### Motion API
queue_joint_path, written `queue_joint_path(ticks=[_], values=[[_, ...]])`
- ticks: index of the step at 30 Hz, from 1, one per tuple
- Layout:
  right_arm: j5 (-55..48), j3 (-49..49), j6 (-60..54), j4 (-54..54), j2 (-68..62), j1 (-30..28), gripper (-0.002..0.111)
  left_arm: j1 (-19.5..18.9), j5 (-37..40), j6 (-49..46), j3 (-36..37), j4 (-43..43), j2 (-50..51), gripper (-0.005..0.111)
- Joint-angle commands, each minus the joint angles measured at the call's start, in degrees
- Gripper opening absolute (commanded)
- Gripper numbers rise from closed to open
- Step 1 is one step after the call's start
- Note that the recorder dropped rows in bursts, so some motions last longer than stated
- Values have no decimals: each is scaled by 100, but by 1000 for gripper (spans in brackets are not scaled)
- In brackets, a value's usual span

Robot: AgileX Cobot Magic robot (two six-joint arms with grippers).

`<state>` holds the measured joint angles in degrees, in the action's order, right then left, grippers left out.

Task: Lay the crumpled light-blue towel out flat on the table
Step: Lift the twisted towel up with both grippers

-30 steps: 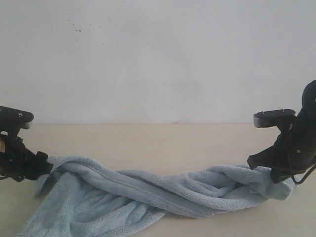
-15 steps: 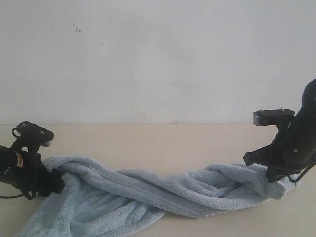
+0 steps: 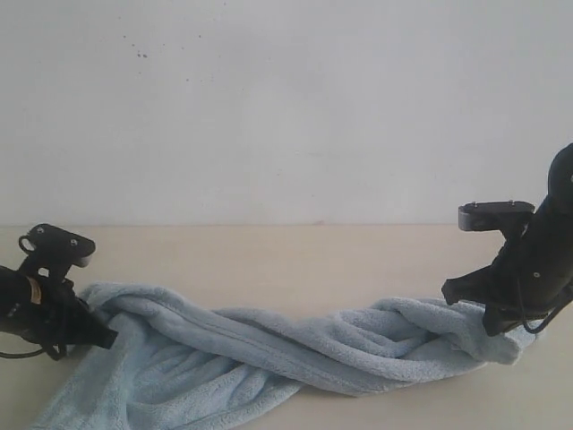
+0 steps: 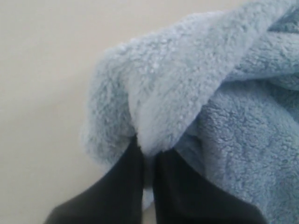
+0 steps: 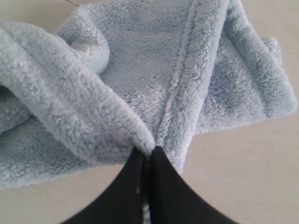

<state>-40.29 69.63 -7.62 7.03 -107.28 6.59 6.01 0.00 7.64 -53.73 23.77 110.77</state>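
One fluffy pale-blue terry towel lies rope-twisted across the smooth beige table. The black-fingered left gripper and right gripper each pinch one end. The left end seemingly fans flatter.

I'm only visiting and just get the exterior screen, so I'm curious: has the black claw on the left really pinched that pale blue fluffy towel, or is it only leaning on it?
Observer: Pinched. The left wrist view shows the left gripper, its two black fingers closed together on a fold of the pale light-blue fluffy terry-cloth towel.
Visitor: And the other side?
Observer: The right wrist view shows the right gripper shut too, with cloth nipped between its tips.
Visitor: Which part of the towel is that?
Observer: Its border: a stitched hem runs straight to the fingertips, with the smooth beige table bare beside them.
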Motion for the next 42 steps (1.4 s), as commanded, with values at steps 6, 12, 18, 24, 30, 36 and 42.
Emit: queue_joint_path(ticks=[6,12,18,24,30,36,42], values=[[-3,-30,-177,14,81,-26,0,-130,185,40,-32,-541,-1588,4],[108,-30,-336,-17,826,-26,0,-130,987,12,106,-541,-3325,4],[-7,-30,-206,-449,2580,-26,0,-130,1380,-224,181,-541,-5052,4],[-119,-30,-5,-1160,4559,-26,0,503,3403,-1868,167,-899,-6731,4],[-818,-30,123,-1340,5049,-26,0,923,4654,-2621,230,-2120,-7533,4],[-628,-30,103,-1340,4857,231,0,926,5163,-2878,253,-2377,-8081,4],[-373,-35,12,-1340,3551,442,0,926,4415,-3277,1039,-2324,-7455,4]])
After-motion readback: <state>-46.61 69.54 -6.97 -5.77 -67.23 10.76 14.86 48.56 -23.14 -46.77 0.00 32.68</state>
